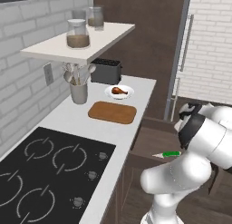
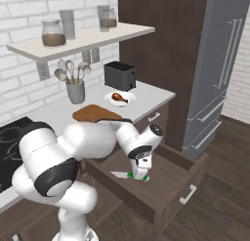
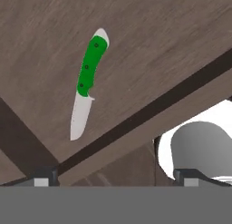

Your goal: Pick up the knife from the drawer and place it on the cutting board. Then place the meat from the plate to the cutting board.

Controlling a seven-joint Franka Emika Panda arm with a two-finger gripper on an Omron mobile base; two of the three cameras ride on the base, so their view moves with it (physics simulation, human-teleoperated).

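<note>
The knife (image 3: 90,67), green-handled with a short pale blade, lies flat on the floor of the open dark-brown drawer (image 2: 181,185). My gripper (image 2: 141,175) hangs above the drawer, well clear of the knife (image 2: 122,174); it is open, with its fingertips (image 3: 45,176) wide apart and nothing between them. In the hand view the knife lies ahead of the tips, untouched. The knife (image 1: 171,153) also peeks out beside my arm. On the counter the wooden cutting board (image 1: 112,112) lies bare, and behind it the white plate (image 1: 129,92) holds the drumstick (image 1: 118,90).
A grey utensil cup (image 1: 78,92) stands left of the board, with a black toaster (image 1: 106,70) behind the plate. The stove top (image 1: 45,168) lies at the near end of the counter. A shelf (image 1: 77,46) with jars overhangs the utensil cup. A tall fridge (image 2: 215,74) stands right of the drawer.
</note>
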